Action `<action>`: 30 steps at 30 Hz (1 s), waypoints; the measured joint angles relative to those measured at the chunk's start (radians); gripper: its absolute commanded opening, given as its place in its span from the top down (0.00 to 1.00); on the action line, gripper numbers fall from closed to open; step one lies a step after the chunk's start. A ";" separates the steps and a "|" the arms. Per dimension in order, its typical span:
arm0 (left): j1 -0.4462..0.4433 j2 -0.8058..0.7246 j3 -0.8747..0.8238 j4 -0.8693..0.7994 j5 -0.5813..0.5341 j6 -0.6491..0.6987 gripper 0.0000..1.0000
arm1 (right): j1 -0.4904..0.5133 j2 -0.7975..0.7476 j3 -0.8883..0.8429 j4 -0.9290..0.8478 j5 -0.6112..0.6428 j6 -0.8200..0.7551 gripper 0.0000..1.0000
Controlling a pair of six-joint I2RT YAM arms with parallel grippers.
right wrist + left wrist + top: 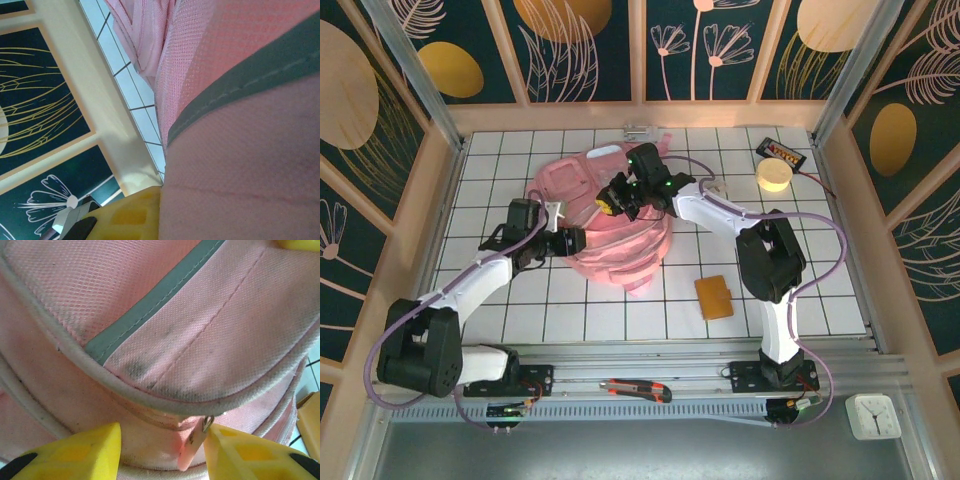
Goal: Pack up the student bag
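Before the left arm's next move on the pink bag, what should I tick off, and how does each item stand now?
1. Zipper pull between the left gripper jaws: ok, it hangs beside one finger.
2. Left jaws closed on the pull: not ok, a gap shows.
3. Right gripper shut at the top of the student bag: ok.
4. Fabric truly pinched by the right jaws: cannot tell, fabric covers them in the right wrist view.
5. Compartment open for packing: cannot tell.
6. Flat orange item apart from both arms: ok.
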 measured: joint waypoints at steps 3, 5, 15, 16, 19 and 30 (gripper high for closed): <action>-0.009 0.022 0.008 0.000 -0.007 0.004 0.54 | 0.000 0.004 0.000 -0.002 -0.003 0.000 1.00; -0.012 0.031 0.013 0.000 -0.011 0.003 0.55 | 0.000 0.006 0.000 -0.002 -0.006 0.000 1.00; -0.036 0.060 0.022 0.002 -0.020 0.003 0.71 | -0.005 0.008 -0.003 -0.002 -0.017 0.000 1.00; -0.041 0.063 0.023 0.003 -0.021 0.005 0.74 | -0.006 0.009 -0.003 -0.002 -0.018 0.000 1.00; -0.055 0.066 0.024 0.006 -0.026 0.006 0.85 | -0.008 0.009 -0.004 -0.002 -0.020 0.000 1.00; -0.065 0.066 0.028 -0.016 -0.057 0.004 1.00 | -0.023 0.007 -0.053 0.024 -0.041 -0.001 1.00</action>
